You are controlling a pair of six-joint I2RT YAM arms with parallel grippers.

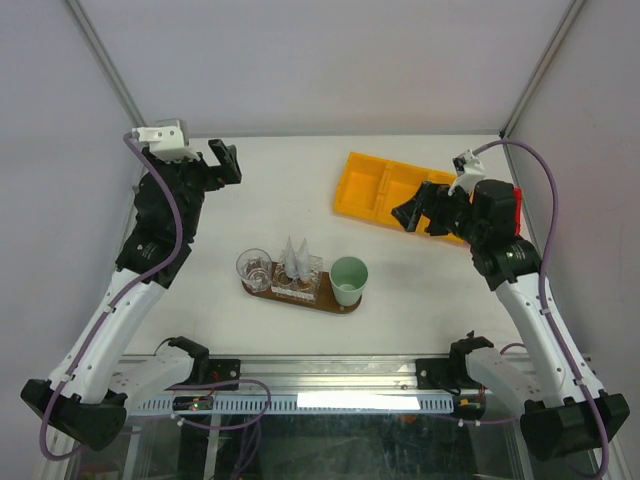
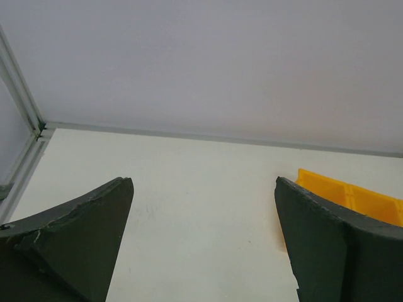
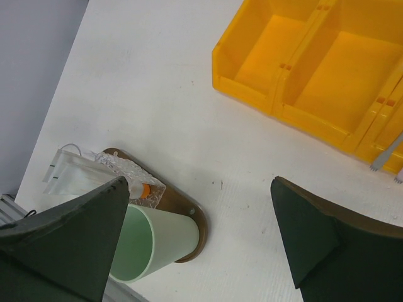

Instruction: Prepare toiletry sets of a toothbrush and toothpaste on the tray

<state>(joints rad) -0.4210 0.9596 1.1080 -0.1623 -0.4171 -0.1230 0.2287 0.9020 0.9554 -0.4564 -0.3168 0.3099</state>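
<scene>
The dark brown oval tray (image 1: 335,303) lies mid-table. On it stand a clear glass (image 1: 254,268), a clear square holder with two white tapered tubes (image 1: 296,258), and a mint-green cup (image 1: 349,279). In the right wrist view I see the tray's rim (image 3: 200,226), the cup (image 3: 154,242), the tubes (image 3: 66,175) and a thin grey brush (image 3: 383,157) in the yellow bin at the right edge. My left gripper (image 1: 226,163) is open and empty at the far left. My right gripper (image 1: 416,208) is open and empty over the bin's near edge.
The yellow compartmented bin (image 1: 380,188) sits at the back right; it also shows in the right wrist view (image 3: 302,63) and the left wrist view (image 2: 352,195). Grey walls close the back and sides. The arm bases stand at the near edge.
</scene>
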